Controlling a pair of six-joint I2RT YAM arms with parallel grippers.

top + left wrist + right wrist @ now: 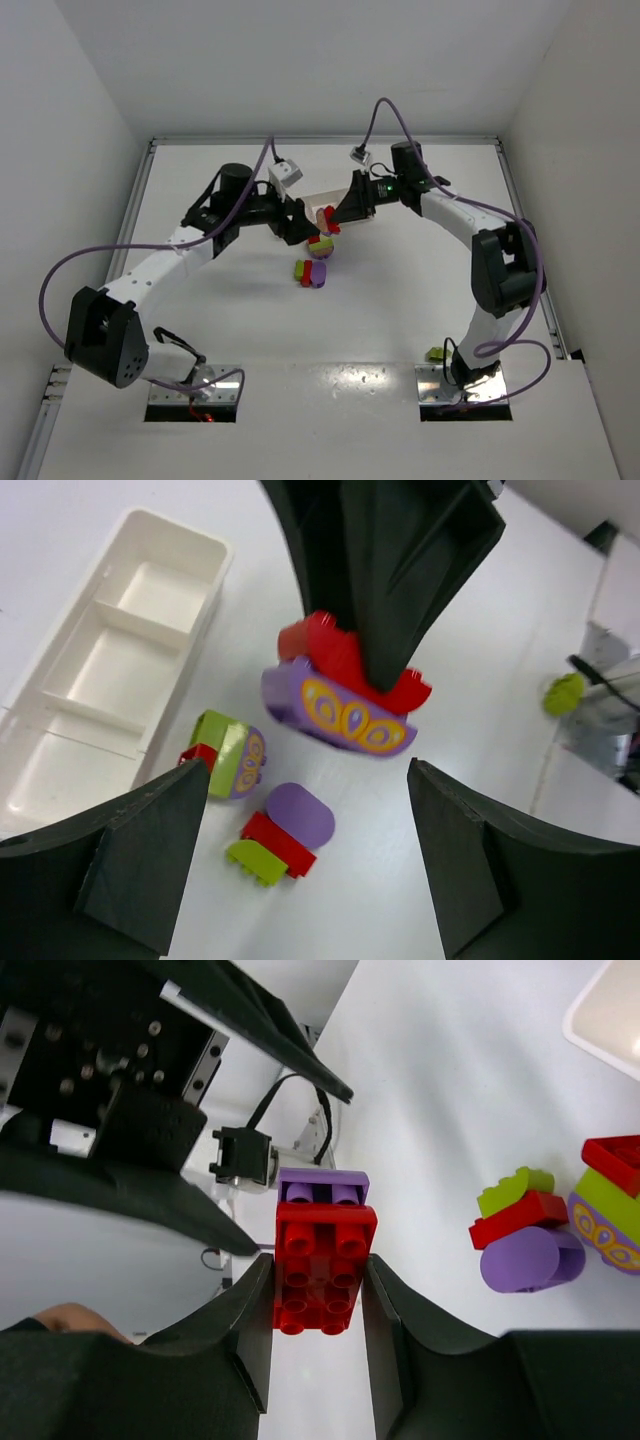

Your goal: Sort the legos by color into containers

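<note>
The right gripper (318, 1262) is clamped on a red brick (316, 1300) joined to a purple brick (322, 1186). It holds them just ahead of the left gripper (310, 770), whose fingers stand wide apart around nothing. Two mixed clusters of red, yellow-green and purple legos (232, 760) lie on the counter (480, 680) near the white three-compartment tray (120, 640).

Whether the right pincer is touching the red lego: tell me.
Touching. The right wrist view shows the right pincer shut on the red lego, both fingers pressed flat against its sides with no gap.
</note>
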